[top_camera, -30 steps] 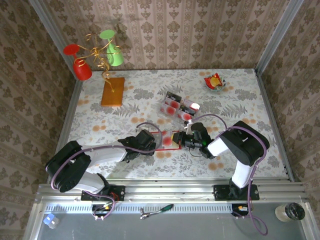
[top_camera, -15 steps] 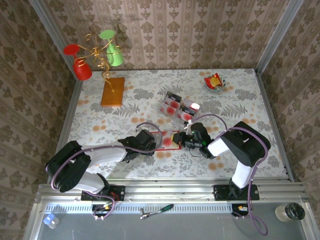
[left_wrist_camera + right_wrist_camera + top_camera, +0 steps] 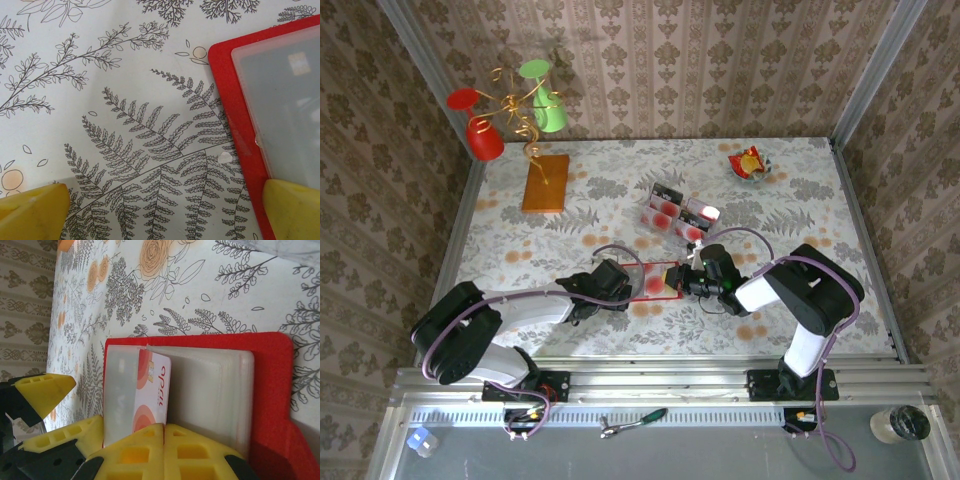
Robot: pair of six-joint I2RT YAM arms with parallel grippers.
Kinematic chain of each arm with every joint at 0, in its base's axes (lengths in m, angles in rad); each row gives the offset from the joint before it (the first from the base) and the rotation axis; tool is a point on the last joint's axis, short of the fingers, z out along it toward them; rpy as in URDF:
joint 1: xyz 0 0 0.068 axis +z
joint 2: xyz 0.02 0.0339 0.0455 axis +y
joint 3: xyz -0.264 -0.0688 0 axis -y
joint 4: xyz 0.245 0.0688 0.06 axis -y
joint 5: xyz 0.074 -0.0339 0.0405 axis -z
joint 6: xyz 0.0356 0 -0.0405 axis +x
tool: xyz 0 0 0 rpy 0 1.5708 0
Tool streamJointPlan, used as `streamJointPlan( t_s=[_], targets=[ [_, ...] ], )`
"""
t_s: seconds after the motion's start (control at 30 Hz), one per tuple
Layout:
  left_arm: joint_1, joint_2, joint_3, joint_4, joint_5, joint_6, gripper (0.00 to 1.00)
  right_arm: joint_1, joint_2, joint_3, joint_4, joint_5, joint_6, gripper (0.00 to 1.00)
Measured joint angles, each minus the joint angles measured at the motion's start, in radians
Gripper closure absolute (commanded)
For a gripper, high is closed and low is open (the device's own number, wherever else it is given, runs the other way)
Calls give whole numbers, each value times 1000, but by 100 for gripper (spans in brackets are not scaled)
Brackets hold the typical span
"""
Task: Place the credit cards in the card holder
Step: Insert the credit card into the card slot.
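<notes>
Toward the surface's (image 3: 800, 200) 6 o'clock, the right tool (image 3: 163, 429) pinches a card (image 3: 152, 390) partly in the holder's (image 3: 272, 365) pocket (image 3: 210, 390) — pushed askew it may jam, or shove the holder, whose 9 o'clock edge alone the released left tool (image 3: 162, 207) reaches.

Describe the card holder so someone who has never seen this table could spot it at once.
On the floral table, look near the front edge, in the middle, just nearer than the loose cards. The card holder lies open there: a flat, bright-red rectangle with pale clear pockets, unlike the orange-brown block at the back left.
</notes>
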State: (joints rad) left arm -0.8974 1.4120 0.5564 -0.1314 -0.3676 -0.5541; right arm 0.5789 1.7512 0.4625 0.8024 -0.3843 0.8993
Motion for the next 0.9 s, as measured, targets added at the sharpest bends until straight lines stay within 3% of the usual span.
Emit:
streamJointPlan(
  t_s=[0.8, 0.9],
  targets=[
    [0, 0, 0, -3, -3, 0, 0, 7, 6, 43, -68, -13, -7, 100],
    [0, 0, 0, -3, -3, 0, 0, 8, 4, 51, -85, -13, -13, 90]
  ],
)
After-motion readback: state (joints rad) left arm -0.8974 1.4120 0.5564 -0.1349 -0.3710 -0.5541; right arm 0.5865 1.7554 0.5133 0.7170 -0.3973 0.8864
